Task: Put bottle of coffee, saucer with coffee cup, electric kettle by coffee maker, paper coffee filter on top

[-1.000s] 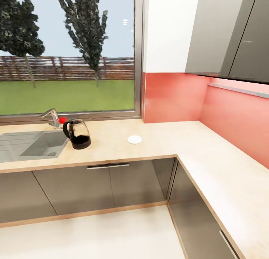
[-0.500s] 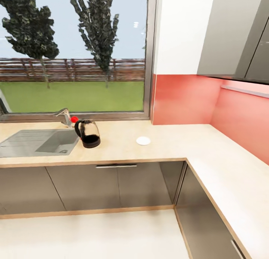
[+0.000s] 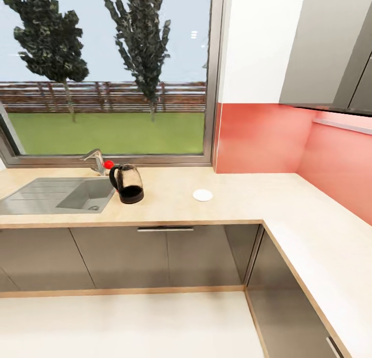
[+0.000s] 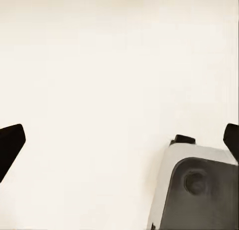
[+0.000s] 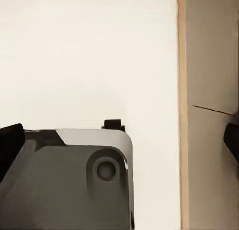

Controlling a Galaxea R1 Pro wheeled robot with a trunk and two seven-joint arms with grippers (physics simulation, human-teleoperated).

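2 things stood apart on the desk — electric kettle, saucer; no readable writing; both pincers released.

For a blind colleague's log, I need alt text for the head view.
An L-shaped kitchen countertop under a large window holds a glass electric kettle beside the sink, with a small white saucer farther right. Grey cabinets below, coral backsplash right.

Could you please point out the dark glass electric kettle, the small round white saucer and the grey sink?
Electric kettle (image 3: 129, 185): head view, glass body.
Saucer (image 3: 202, 195): head view, centre.
Sink (image 3: 31, 197): head view, drainboard.
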